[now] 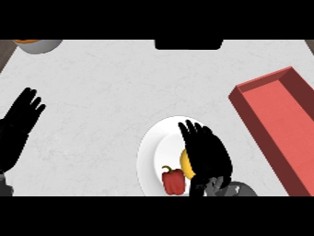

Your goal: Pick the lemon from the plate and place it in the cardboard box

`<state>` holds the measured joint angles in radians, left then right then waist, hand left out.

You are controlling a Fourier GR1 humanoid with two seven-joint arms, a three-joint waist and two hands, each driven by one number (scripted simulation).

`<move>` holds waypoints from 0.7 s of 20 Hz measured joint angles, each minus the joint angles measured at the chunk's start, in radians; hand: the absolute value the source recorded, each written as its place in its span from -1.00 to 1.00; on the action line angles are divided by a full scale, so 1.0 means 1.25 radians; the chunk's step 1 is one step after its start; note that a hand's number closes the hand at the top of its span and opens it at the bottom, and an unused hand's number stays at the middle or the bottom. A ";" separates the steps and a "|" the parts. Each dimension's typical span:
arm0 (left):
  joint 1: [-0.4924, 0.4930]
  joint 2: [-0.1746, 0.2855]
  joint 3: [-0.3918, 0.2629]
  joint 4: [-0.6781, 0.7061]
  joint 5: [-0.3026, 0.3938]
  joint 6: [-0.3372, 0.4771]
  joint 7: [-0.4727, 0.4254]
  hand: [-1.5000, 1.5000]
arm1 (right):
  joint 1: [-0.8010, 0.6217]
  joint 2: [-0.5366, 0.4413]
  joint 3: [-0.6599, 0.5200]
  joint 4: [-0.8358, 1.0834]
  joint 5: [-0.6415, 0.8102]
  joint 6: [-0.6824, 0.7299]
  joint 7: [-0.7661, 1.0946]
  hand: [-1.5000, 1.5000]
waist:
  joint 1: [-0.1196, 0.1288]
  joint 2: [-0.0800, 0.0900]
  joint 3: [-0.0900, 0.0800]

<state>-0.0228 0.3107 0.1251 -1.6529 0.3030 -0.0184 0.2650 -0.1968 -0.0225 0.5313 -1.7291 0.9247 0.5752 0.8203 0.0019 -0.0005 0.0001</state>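
Note:
A white plate (pixel 152 147) lies at the lower middle of the counter. On it a yellow lemon (pixel 186 165) shows only as a sliver, mostly hidden under my right hand (pixel 206 154), whose fingers stretch straight over it. A red bell pepper (pixel 173 179) lies on the plate just left of the lemon. The box (pixel 292 133) is a long red open container at the right, tilted diagonally. My left hand (pixel 15 126) rests open at the left edge, fingers up.
A bowl with an orange inside (pixel 37 44) sits at the top left corner. A dark object (pixel 188 44) sits at the counter's far edge. Wooden floor shows beyond the counter's left and right edges.

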 measured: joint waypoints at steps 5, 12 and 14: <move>-0.012 -0.001 0.024 0.018 -0.006 -0.024 -0.002 0.00 | 0.015 0.003 0.001 0.031 0.017 -0.003 -0.016 -1.00 | 0.000 0.000 0.000; -0.002 -0.032 0.030 0.010 -0.029 -0.032 -0.005 0.00 | 0.009 0.005 -0.009 0.086 0.033 -0.023 -0.042 -1.00 | 0.000 0.000 0.000; -0.001 -0.039 0.027 -0.002 -0.039 -0.030 0.004 0.00 | 0.011 0.004 -0.017 0.103 0.041 -0.036 -0.058 -1.00 | 0.000 0.000 0.000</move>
<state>-0.0237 0.2615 0.1583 -1.6554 0.2541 -0.0556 0.2698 -0.1827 -0.0181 0.5102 -1.6006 0.9759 0.5304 0.7476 0.0020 -0.0004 0.0001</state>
